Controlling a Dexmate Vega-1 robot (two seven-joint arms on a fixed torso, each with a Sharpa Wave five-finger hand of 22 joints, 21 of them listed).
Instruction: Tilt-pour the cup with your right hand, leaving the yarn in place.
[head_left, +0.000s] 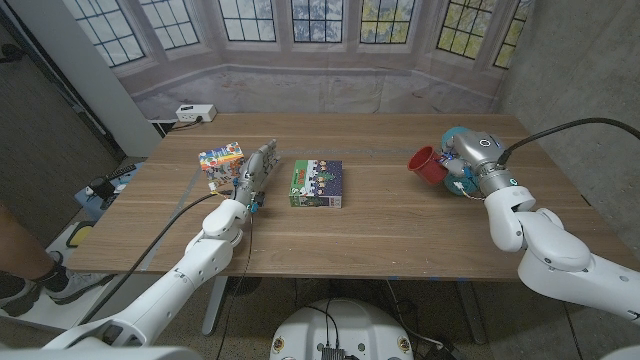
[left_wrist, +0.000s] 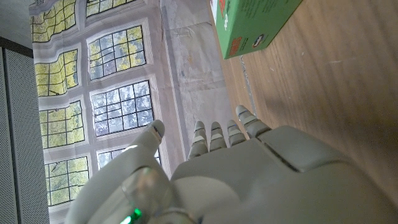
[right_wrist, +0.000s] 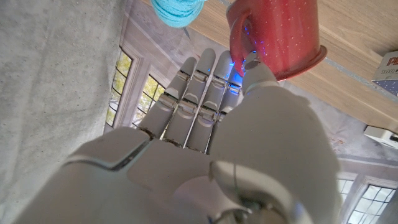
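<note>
- Right hand (head_left: 470, 158) grips the red cup (head_left: 425, 163), lifted off the desk (head_left: 390, 240) and tipped sideways: nothing is pouring out.
- Blue yarn (right_wrist: 179, 10) sits beside it.
- Left hand (head_left: 255, 172) fingers straight, holding nothing.

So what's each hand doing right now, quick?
Left hand: open, fingers straight, holding nothing.
Right hand: holding the red cup, tipped on its side, beside the blue yarn.
</note>
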